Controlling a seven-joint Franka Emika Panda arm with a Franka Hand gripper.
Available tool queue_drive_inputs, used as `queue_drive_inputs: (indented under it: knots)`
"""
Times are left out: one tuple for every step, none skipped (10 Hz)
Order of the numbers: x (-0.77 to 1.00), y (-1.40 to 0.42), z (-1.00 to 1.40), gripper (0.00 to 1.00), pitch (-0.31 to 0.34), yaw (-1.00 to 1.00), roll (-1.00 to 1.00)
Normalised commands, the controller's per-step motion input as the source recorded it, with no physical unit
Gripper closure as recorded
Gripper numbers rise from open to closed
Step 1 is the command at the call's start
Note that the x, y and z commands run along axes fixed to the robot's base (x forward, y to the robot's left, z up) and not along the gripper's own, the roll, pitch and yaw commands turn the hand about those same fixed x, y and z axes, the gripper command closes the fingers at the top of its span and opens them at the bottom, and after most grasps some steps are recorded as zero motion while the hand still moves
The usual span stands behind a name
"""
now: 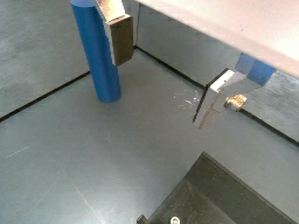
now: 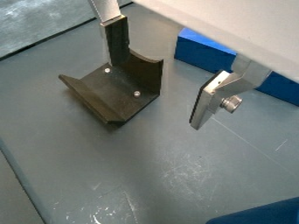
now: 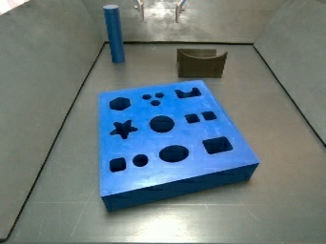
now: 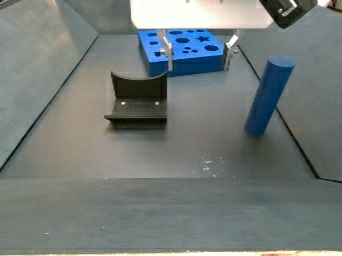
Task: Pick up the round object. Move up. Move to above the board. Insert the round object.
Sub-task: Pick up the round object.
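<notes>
Round object (image 1: 97,54) upright on floor, pincer (image 1: 163,74) spread, empty, hanging just beside it.

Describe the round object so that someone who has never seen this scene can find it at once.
Start from the big blue board with shaped holes, lying flat on the grey floor. Beyond it, near a wall, the round object stands upright and alone, apart from the dark fixture. It is the only tall, slim, smooth blue cylinder; the open gripper hangs beside it, not holding it.

peg (image 3: 114,32): plain blue | board (image 3: 173,143): blue | fixture (image 2: 115,88): dark olive | gripper (image 1: 166,70): silver, dark pads | floor (image 4: 160,150): grey
</notes>
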Motion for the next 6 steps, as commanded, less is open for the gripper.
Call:
queue_drive_inputs:
  knots:
    - [0.0, 0.0, 0.0, 0.0, 0.04, 0.0, -0.03]
    - [0.05, -0.03, 0.0, 0.0, 0.0, 0.0, 0.0]
    - [0.31, 0.0, 0.73, 0.0, 0.614, -0.18, 0.06]
    - [0.22, 0.0, 0.92, 0.0, 0.614, -0.31, 0.07]
    - [0.03, 0.0, 1.0, 0.0, 0.5, -0.26, 0.0]
    - [-0.9, 0.14, 0.0, 0.0, 0.0, -0.27, 0.0]
